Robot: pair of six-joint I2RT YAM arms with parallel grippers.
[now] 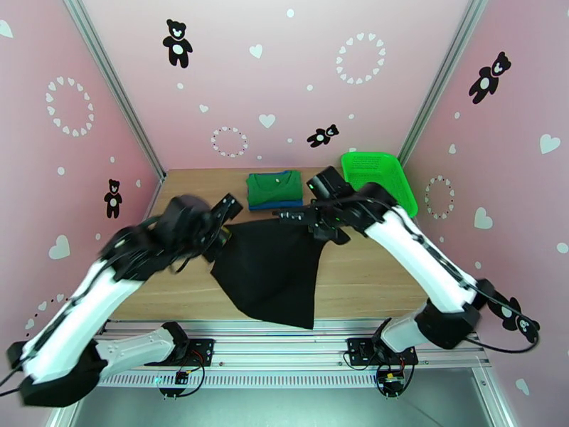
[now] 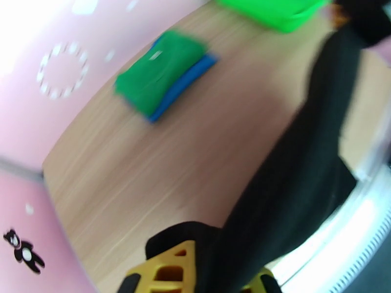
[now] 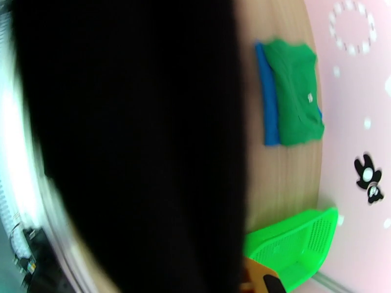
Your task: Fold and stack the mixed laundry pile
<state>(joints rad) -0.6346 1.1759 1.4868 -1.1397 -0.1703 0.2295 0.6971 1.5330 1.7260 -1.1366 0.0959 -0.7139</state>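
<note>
A pale wooden surface (image 1: 370, 272) sits inside pink walls (image 1: 284, 65) dotted with white hearts and black teddy bears (image 1: 176, 43); a green basket (image 1: 400, 181) stands in its far right corner; at the far middle a folded green shirt (image 1: 274, 185) lies on a folded blue shirt (image 1: 277, 205); the left hand (image 1: 226, 208) and right hand (image 1: 288, 216) are each closed on a top corner of a black garment (image 1: 270, 272), its lower tip over the near edge

Green mesh basket (image 1: 378, 178) at far right corner of wooden table (image 1: 370, 273)
</note>
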